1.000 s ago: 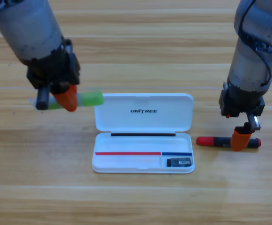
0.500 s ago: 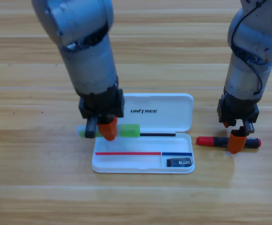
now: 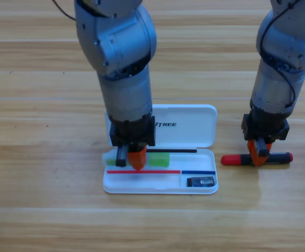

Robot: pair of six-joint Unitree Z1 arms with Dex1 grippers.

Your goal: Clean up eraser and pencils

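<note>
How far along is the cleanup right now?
Done: the eraser lies in the white case, lower right compartment. In hand: the left gripper holds the green stick over the case's tray, not yet released. The right gripper is down on the red-capped marker, which lies on the table right of the case. Left: place the stick, then the marker.

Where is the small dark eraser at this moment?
In the high view, the small dark blue-black eraser lies in the lower right compartment of the open white plastic case, right of the left gripper holding the green stick.
</note>
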